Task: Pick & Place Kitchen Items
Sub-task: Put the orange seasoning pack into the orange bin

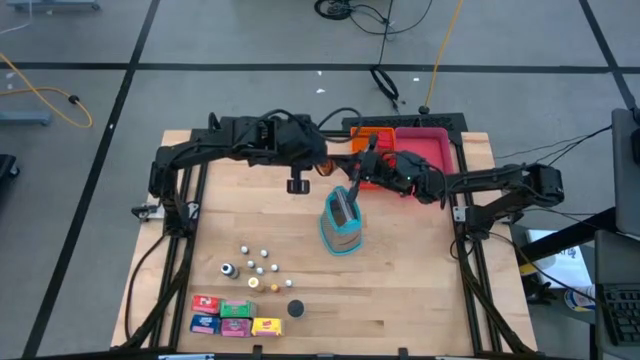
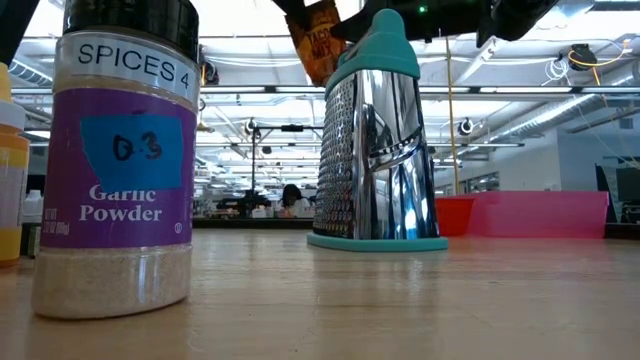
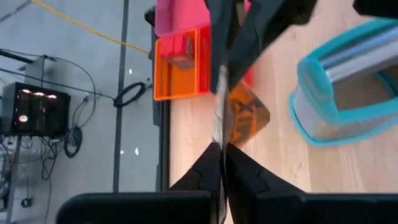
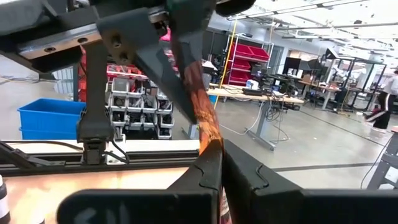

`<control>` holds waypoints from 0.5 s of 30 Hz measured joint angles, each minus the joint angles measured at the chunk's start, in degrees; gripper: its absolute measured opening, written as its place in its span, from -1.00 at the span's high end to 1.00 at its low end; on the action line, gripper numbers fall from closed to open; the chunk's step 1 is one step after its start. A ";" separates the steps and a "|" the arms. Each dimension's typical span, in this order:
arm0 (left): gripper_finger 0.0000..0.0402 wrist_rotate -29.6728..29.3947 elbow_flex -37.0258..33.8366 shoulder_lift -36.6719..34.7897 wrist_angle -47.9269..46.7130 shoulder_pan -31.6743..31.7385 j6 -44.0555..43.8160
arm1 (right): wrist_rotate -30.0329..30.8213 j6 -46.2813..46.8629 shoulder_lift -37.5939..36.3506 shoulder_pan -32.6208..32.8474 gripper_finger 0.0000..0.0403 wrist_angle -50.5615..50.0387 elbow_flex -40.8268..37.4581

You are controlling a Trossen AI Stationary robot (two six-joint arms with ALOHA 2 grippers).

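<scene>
Packet, orange, thin foil (image 1: 327,167), hangs mid-air between both arms above table's far centre, near steel teal-rimmed grater (image 1: 342,224).
Low view: packet (image 2: 318,40) long axis tilted off vertical.
Left wrist: left gripper (image 3: 222,149) pinches packet edge.
Right wrist: right gripper (image 4: 220,149) clamps other end.

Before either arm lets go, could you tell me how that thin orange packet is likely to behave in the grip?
The orange packet looks thin and crinkled, so probably floppy and light. Both the left gripper and right gripper pinch it edge-on; it may sag or twist when one releases. Its glossy film could slip.
</scene>
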 joint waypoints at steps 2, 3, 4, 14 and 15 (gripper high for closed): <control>0.90 -0.57 0.00 0.00 -1.02 0.00 -0.99 | -0.02 0.25 -0.29 -0.36 1.00 0.02 -0.04; 0.90 -1.40 0.00 0.00 -1.35 -0.02 -1.58 | 0.01 0.25 -0.31 -0.48 1.00 0.16 -0.04; 0.90 -2.53 0.00 0.00 -1.76 -0.04 -2.15 | 0.02 0.26 -0.31 -0.60 1.00 0.04 -0.04; 0.83 -7.09 0.00 -3.67 -3.35 1.27 -3.78 | 0.19 0.34 -0.33 -1.06 1.00 -1.13 -0.04; 0.80 -7.09 -0.02 -4.21 -3.64 1.44 -4.19 | 0.18 0.34 -0.33 -1.15 1.00 -1.07 -0.04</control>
